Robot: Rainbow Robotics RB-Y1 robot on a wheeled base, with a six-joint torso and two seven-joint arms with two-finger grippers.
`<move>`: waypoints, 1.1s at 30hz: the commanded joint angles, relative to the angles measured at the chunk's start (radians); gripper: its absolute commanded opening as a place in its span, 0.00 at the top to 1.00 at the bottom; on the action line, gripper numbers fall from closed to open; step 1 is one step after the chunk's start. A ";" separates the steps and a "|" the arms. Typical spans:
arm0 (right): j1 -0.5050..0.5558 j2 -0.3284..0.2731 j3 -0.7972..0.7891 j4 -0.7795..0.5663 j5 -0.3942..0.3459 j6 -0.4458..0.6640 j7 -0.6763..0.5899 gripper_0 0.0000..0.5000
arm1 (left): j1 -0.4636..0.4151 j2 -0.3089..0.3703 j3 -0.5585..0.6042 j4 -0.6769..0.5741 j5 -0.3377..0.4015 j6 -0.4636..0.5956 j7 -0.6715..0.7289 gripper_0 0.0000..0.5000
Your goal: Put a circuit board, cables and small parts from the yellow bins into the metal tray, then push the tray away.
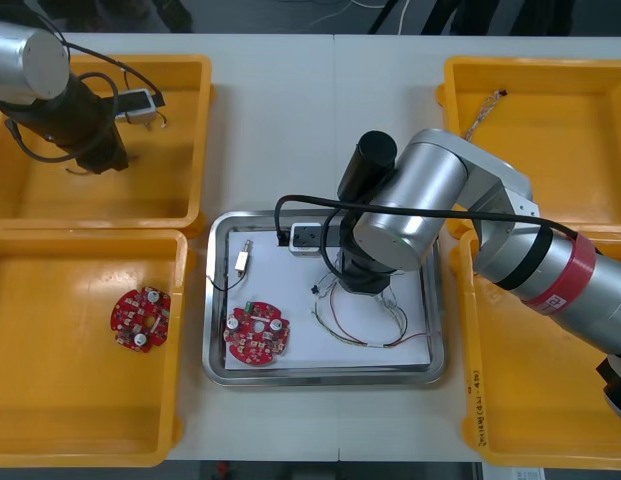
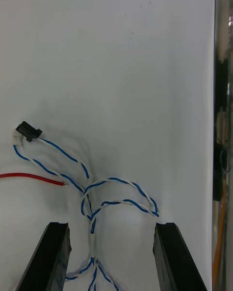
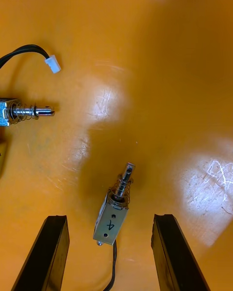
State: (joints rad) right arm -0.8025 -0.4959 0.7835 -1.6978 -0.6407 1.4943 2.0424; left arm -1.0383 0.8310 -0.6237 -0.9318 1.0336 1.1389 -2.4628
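Note:
My right gripper [image 2: 111, 252] hangs open over the white inside of the metal tray [image 1: 218, 300], its fingers [image 2: 54, 252] astride a twisted blue and white cable [image 2: 104, 199] that lies loose on the liner. A red cable [image 1: 355, 335] lies beside it. The tray also holds a round red circuit board [image 1: 256, 335] and a small metal part [image 1: 240, 262]. My left gripper [image 3: 110, 252] is open inside the far left yellow bin [image 1: 180, 130], low over a small metal part [image 3: 114, 211] that lies between its fingers. Another small metal part [image 3: 22, 111] lies farther off.
A second red circuit board [image 1: 141, 318] lies in the near left yellow bin [image 1: 50, 420]. The far right bin [image 1: 550, 130] holds a thin cable [image 1: 482, 115]. A black cable with a white plug [image 3: 52, 64] lies in the left bin. My right arm [image 1: 430, 200] covers part of the tray.

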 commanded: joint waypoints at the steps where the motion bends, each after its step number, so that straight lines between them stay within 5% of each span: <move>1: -0.037 0.002 -0.049 -0.065 -0.011 0.040 -0.047 0.00 | 0.018 -0.009 -0.018 0.001 0.016 -0.024 -0.145 0.00; 22: -0.037 0.011 -0.313 -0.326 -0.039 0.426 -0.079 0.00 | 0.034 -0.009 -0.088 0.022 0.048 -0.087 -0.146 0.00; 23: -0.038 0.013 -0.336 -0.335 -0.043 0.426 -0.080 0.00 | 0.035 -0.009 -0.088 0.022 0.049 -0.087 -0.146 0.49; 24: -0.037 0.013 -0.348 -0.338 -0.047 0.426 -0.082 0.00 | 0.037 -0.009 -0.088 0.022 0.051 -0.088 -0.146 0.82; 25: -0.037 0.013 -0.368 -0.347 -0.053 0.426 -0.085 0.00 | 0.040 -0.009 -0.088 0.022 0.052 -0.096 -0.146 1.00; 33: -0.037 -0.012 -0.512 -0.370 -0.142 0.426 -0.103 0.00 | 0.041 -0.004 -0.071 0.024 0.065 -0.091 -0.140 1.00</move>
State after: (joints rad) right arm -0.8036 -0.4960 0.3385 -2.0304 -0.7371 1.9162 1.9800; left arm -1.0174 0.8308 -0.6967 -0.9113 1.0846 1.0500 -2.4643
